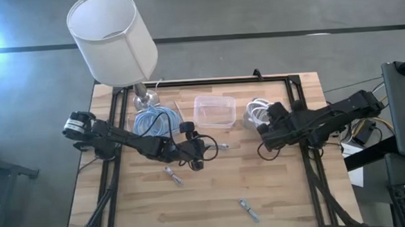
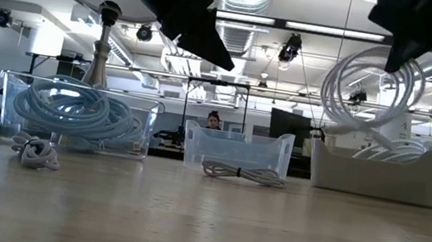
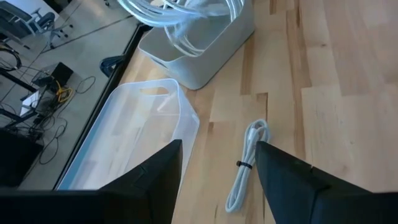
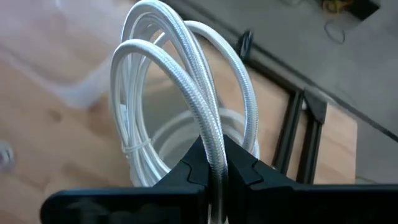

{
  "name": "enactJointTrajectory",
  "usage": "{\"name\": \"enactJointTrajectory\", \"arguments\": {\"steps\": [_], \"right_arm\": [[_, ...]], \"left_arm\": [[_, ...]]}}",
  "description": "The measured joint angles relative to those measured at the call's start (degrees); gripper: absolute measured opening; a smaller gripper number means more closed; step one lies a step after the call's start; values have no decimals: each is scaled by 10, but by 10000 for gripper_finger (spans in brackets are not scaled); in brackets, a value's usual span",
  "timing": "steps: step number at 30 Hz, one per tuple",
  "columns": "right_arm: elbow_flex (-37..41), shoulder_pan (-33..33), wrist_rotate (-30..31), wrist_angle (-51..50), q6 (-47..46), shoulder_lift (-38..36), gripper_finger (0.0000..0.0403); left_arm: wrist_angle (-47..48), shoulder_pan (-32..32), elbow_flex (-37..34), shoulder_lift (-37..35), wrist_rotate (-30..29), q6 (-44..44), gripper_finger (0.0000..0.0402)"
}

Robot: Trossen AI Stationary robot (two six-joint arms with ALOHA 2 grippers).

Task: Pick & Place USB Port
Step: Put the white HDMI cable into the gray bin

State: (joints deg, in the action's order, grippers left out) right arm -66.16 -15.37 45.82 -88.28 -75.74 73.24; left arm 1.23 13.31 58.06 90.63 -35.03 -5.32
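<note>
- The right gripper [image 4: 214, 171] has its fingers pinched on a coiled white cable [image 4: 180, 87], lifting it above the white bin [image 2: 375, 175]; the loops hang down below the fingers, over the bin's opening.
- In the low view that coil [image 2: 370, 93] dangles from the gripper, its loops roughly vertical, with more white cable lying in the bin just below.
- The left gripper [image 3: 217, 180] is partly open, hovering over a bundled white cable [image 3: 247, 163] on the table [image 1: 276, 193]; the bundle's long axis runs away from the fingers, tied near its middle.
- Just beside that bundle stands a clear empty box [image 3: 124, 149], between the left gripper and the white bin.
- Behind the left arm, a second clear box holds blue cable [image 1: 154, 121], next to a lamp [image 1: 112, 38].
- Counted on the open wood: three small loose bundles, one [image 1: 172, 175] near the left gripper, one [image 1: 248, 210] well apart toward the table's near edge, plus the one under the fingers.
</note>
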Motion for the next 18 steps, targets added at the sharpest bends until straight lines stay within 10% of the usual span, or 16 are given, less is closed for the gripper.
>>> {"name": "enactJointTrajectory", "arguments": {"steps": [6, 18], "right_arm": [[34, 7, 53, 5, -46, -32, 13], [163, 21, -23, 109, -104, -33, 26]], "left_arm": [[-3, -1, 0, 0, 0, 0, 206], [-3, -2, 0, 0, 0, 2, 206]]}}
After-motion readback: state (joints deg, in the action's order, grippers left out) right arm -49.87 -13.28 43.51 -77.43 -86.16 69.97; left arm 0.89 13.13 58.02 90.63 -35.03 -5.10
